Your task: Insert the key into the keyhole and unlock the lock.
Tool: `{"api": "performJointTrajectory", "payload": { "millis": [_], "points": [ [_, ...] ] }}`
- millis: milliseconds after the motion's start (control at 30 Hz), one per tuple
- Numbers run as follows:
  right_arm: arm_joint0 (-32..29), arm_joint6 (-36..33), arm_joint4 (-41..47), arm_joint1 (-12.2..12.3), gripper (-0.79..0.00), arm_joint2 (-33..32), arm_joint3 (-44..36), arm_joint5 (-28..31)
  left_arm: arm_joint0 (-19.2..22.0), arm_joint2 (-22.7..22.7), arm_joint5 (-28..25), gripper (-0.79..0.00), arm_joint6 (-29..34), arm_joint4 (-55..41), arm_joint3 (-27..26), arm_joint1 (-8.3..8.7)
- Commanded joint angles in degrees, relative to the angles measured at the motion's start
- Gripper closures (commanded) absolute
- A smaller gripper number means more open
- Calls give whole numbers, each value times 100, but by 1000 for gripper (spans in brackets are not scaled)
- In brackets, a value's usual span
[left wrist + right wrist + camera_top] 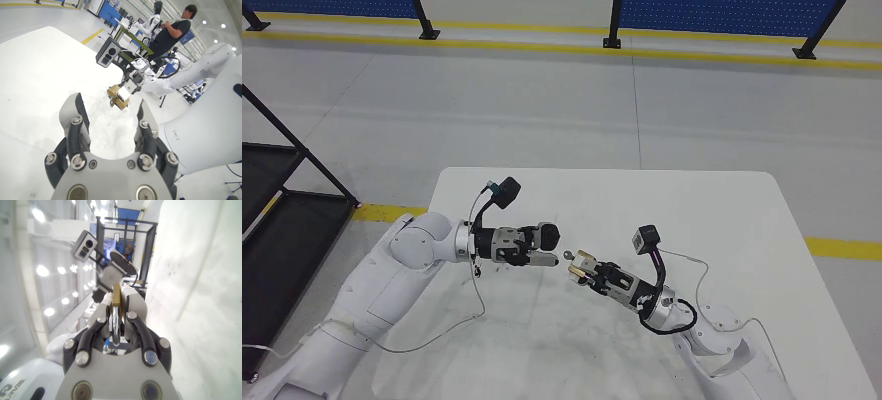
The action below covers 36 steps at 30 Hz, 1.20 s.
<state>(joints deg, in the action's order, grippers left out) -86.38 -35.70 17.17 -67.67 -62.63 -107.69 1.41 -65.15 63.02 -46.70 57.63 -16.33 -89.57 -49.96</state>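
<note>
A brass padlock (119, 94) hangs above the white table (692, 210), held by its body in my right gripper (126, 92), which is shut on it. A small metal key (112, 101) sticks out of the lock's keyhole, facing my left gripper (111, 109). That gripper is open with nothing between its fingers (80, 106), a short way from the key head. In the top view the left gripper (554, 252) and the right gripper (587, 268) meet tip to tip over the table's middle, with the padlock (577, 262) between them. The right wrist view shows the padlock (116, 292) edge-on, its shackle (115, 323) toward the palm.
The table's near left edge lies below my left arm (422, 245). A black rack (282, 210) stands on the floor to the left. A person (170, 36) stands far behind the table. The right arm's wrist camera (108, 55) juts above the lock.
</note>
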Motion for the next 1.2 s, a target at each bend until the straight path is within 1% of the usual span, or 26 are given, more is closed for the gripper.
{"api": "performJointTrajectory", "payload": {
  "millis": [0,533,600,667,733,900,967,1100,1167],
  "points": [
    [0,0,0,0,0,0,0,0,6,-6,20,-785,15,-6,5,1],
    [0,0,0,0,0,0,0,0,6,-6,20,-785,15,-6,5,1],
    [0,0,0,0,0,0,0,0,-53,-60,-83,-785,-140,-152,-90,-22],
    [0,0,0,0,0,0,0,0,7,-120,-137,-785,-142,-149,-54,-32],
    [0,0,0,0,0,0,0,0,65,-235,-267,-785,-272,-265,8,-48],
    [0,0,0,0,0,0,0,0,363,-661,-525,-785,-529,-103,141,-34],
    [0,0,0,0,0,0,0,0,513,-910,-674,-785,-677,50,154,-9],
    [0,0,0,0,0,0,0,0,796,-1402,-1095,-785,-1099,238,430,66],
    [0,0,0,0,0,0,0,0,957,-1594,-1130,-785,-1134,269,541,105]
  ]
}}
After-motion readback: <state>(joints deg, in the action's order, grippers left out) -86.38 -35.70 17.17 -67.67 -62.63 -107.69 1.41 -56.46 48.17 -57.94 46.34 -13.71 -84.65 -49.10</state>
